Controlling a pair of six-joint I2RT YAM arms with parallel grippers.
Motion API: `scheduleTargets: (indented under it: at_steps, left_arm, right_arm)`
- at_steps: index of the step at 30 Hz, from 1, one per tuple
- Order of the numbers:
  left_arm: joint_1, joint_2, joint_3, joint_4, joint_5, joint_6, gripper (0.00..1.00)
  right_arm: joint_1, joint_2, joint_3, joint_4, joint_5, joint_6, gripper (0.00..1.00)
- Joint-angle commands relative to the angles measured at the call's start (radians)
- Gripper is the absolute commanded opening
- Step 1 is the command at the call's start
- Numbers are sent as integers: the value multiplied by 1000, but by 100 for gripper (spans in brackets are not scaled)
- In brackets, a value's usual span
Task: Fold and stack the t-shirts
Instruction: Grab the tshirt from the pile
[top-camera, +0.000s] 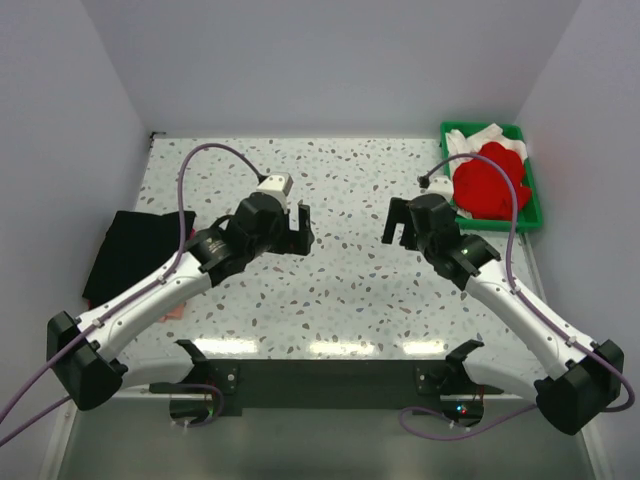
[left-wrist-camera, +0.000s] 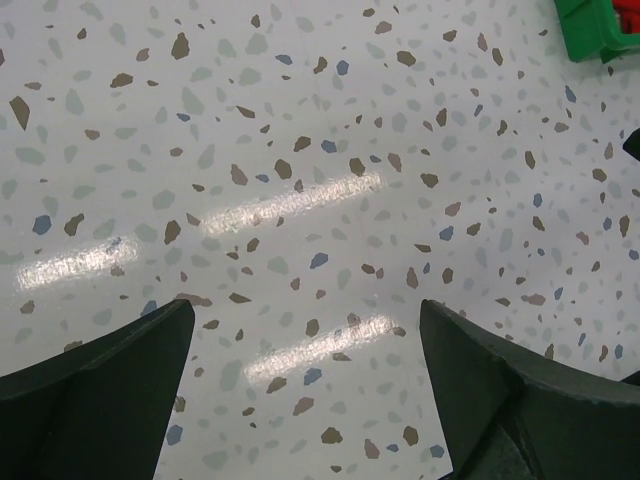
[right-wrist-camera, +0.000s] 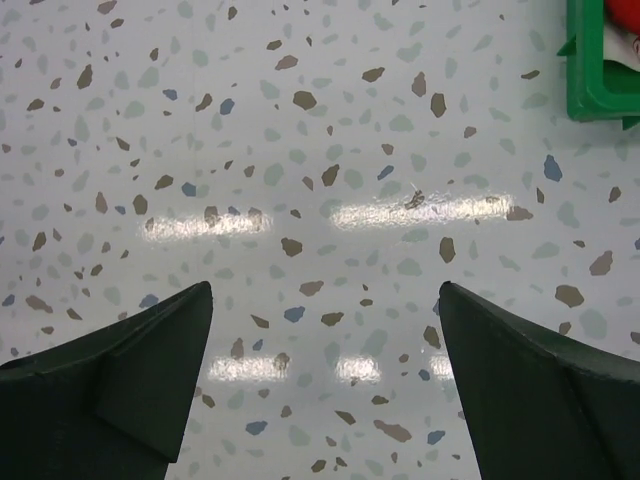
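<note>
**Both pincers wide and empty; shirts found in the green tray and well away from it**

The green tray (top-camera: 536, 205) is taken as the reference point. A red t-shirt (top-camera: 488, 182) is found bunched inside it, filling the nearer half and rising over the rim. White t-shirts (top-camera: 470, 138) are seen crumpled in the farther half of the tray, partly covered by the red one (their number cannot be told). A black t-shirt (top-camera: 135, 252) is laid on the speckled table (top-camera: 340, 290), well apart from the tray, at the side of the table opposite to it. Whether it is folded cannot be told.

The right gripper (top-camera: 397, 222) is held over bare table near the tray, on the tray's left. Its fingers are spread wide and nothing is held between them. In the right wrist view only speckled surface is seen in the gap, with a corner of the tray at the upper right.

The left gripper (top-camera: 298, 228) is placed farther from the tray, beyond the right gripper, between the tray and the black t-shirt. Its fingers are likewise spread wide with nothing gripped. In the left wrist view only table is shown between them, and a small piece of the tray is caught at the upper right. The two grippers are turned toward each other and stand apart, and no shirt is touched by either
</note>
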Motion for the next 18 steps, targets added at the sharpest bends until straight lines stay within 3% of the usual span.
scheduleTargets:
  at_steps: [1, 5, 8, 12, 15, 18]
  left_arm:
    - [5, -30, 43, -12, -21, 46, 100]
    - [5, -41, 43, -17, -26, 61, 100]
    - [5, -47, 45, -20, -27, 69, 100]
    - [6, -56, 39, -20, -34, 78, 100]
    - [6, -67, 36, -17, -31, 78, 100]
    - [8, -81, 30, -12, -29, 79, 100]
  right_arm:
    - [2, -5, 31, 53, 51, -32, 99]
    - [2, 78, 115, 110, 33, -126, 99]
    - [-36, 231, 257, 97, 82, -187, 99]
    - [-235, 435, 445, 107, -50, -168, 99]
    - [-404, 608, 624, 90, -39, -159, 98]
    - [-489, 779, 794, 37, -34, -116, 97]
